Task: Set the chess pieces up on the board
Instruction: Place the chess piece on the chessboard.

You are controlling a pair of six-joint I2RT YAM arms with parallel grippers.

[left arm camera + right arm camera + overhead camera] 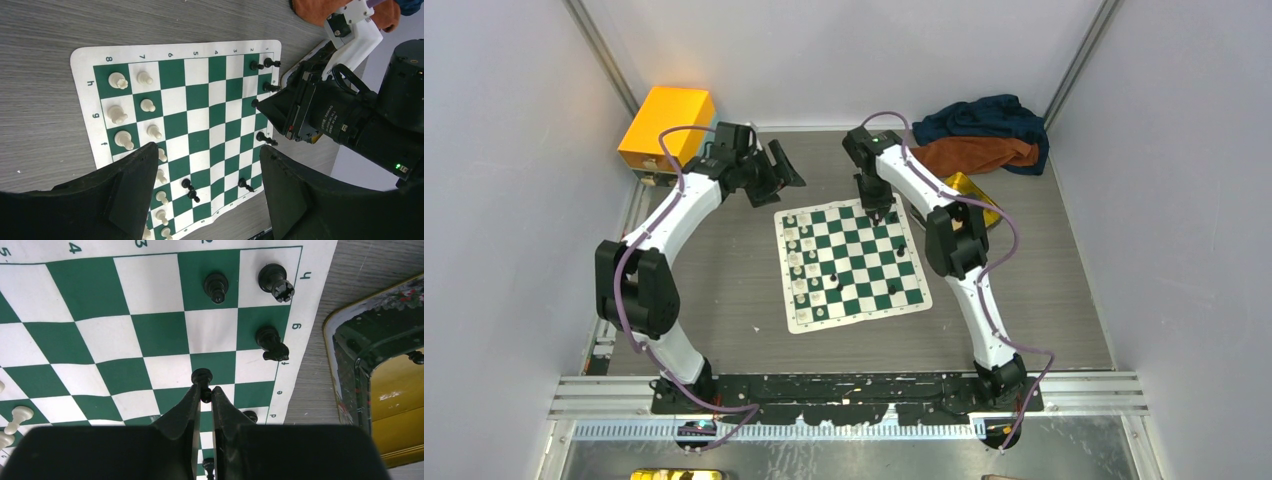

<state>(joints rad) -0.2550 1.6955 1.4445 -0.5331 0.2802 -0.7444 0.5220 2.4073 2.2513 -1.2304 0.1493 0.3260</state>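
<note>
top: board [852, 265] lies flat. white pieces [798, 262] lined along board's left edge, black pieces [892, 289] scattered on its right half, two left of the middle. left gripper [781, 172] off board's far-left corner; right gripper [879, 208] over board's far edge.
left wrist: left fingers [135, 185] spread wide, nothing between.
right wrist: right fingers [182, 415] pinch black pawn [202, 375] near board's lettered edge; tin [345, 335] just beside that edge.

1. Top external: high above and behind the arm bases [844, 392], looking down on the whole board [852, 265].
2. Left wrist: above the board's far-left corner, facing right across it, at middling range.
3. Right wrist: close over the far-right squares, looking down on a black piece [202, 376].
4. All share those far-right squares.
</note>
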